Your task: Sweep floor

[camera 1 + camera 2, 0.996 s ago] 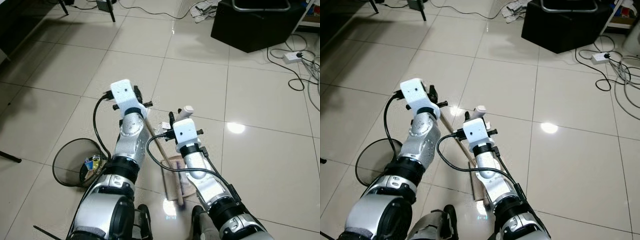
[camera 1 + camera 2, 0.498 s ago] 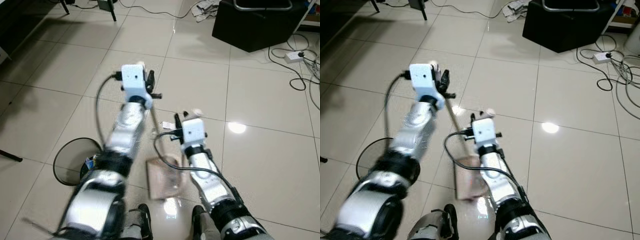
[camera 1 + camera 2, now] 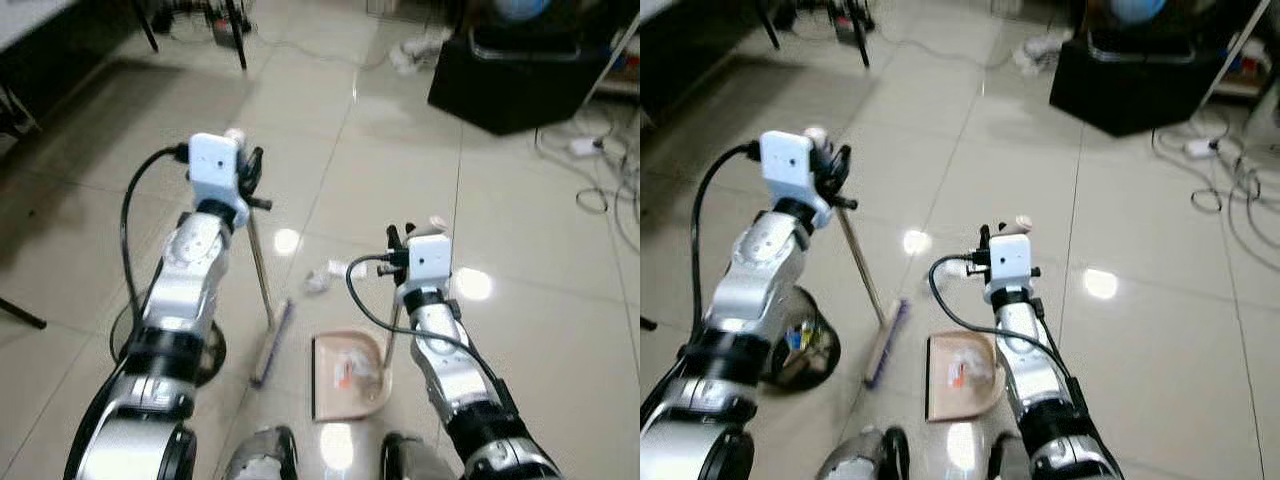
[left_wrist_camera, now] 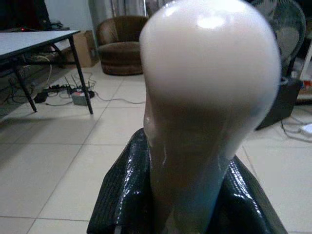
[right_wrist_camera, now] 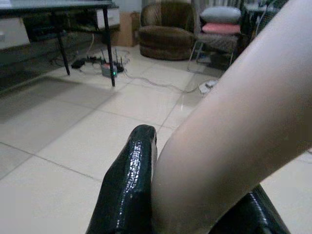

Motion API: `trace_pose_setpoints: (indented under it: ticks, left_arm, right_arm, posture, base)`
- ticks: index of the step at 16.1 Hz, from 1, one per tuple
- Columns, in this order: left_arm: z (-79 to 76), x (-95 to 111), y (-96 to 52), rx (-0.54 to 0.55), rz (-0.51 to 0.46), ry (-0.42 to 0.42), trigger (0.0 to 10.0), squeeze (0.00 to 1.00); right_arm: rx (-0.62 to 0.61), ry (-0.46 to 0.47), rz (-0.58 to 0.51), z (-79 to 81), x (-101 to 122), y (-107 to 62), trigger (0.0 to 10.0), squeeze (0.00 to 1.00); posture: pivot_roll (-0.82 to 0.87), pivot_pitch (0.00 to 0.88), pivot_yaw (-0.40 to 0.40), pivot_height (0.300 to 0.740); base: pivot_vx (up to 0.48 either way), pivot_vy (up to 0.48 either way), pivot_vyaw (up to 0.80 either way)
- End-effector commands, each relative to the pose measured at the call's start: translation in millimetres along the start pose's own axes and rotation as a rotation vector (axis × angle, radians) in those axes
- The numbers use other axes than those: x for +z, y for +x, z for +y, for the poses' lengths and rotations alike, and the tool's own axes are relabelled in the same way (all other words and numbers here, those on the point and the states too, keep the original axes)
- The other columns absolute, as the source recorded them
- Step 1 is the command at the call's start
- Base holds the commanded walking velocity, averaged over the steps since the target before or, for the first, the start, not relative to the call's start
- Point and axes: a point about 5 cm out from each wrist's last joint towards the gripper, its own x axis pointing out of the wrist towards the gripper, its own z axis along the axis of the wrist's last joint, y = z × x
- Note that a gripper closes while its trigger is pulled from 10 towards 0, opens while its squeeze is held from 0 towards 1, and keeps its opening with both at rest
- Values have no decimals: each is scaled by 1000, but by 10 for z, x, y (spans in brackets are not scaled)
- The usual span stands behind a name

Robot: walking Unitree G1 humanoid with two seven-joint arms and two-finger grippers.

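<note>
My left gripper is shut on the top of a broom stick. The stick slants down to the purple broom head, which rests on the tiles left of the dustpan. The rounded handle tip sits between black fingers. My right gripper is shut on the dustpan's upright handle. The beige dustpan lies flat on the floor in front of my feet, with a few bits in it. Crumpled white paper lies on the floor just beyond the pan.
A wire waste bin with litter stands at my left, partly behind the left arm. A large black box is at the far right, with cables and a power strip beside it. Table legs stand at the far left.
My left arm has swung the broom out to the left, so its head has come off the dustpan. The dustpan has shifted a little forward. The camera has tilted up.
</note>
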Motion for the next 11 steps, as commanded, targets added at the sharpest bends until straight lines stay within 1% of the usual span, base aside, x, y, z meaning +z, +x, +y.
trace_pose_setpoints:
  ticks: [1, 3, 5, 6, 8, 10, 11]
  left_arm:
    - [65, 22, -59, 9, -6, -5, 10000, 0]
    - [60, -95, -182, -1, 30, 13, 10000, 0]
    - [93, -281, -389, 6, 103, 45, 10000, 0]
    - [133, -368, -498, 18, 136, 64, 10000, 0]
    - [229, -508, -723, 66, 205, 73, 10000, 0]
    - [278, -581, -874, 92, 247, 79, 10000, 0]
    - [272, -631, -949, 71, 273, 104, 10000, 0]
  right_arm:
    - [-13, 26, -55, -34, 137, 42, 10000, 0]
    - [-8, 57, -46, -80, 197, 51, 10000, 0]
    - [6, 98, -6, -141, 318, 48, 10000, 0]
    - [1, 107, -18, -187, 426, 51, 10000, 0]
    - [-13, 119, -33, -277, 682, 98, 10000, 0]
    - [-8, 153, -55, -330, 943, 187, 10000, 0]
    - [10, 142, -83, -356, 1125, 253, 10000, 0]
  posture:
    - [-51, 0, 52, 740]
    - [-59, 0, 52, 740]
    - [-76, 0, 60, 740]
    - [-82, 0, 65, 740]
    - [-86, 0, 73, 740]
    - [-89, 0, 71, 740]
    - [-90, 0, 68, 740]
  base:
    - [0, 0, 0]
    - [0, 0, 0]
    - [0, 0, 0]
    - [0, 0, 0]
    - [0, 0, 0]
    - [0, 0, 0]
    - [0, 0, 0]
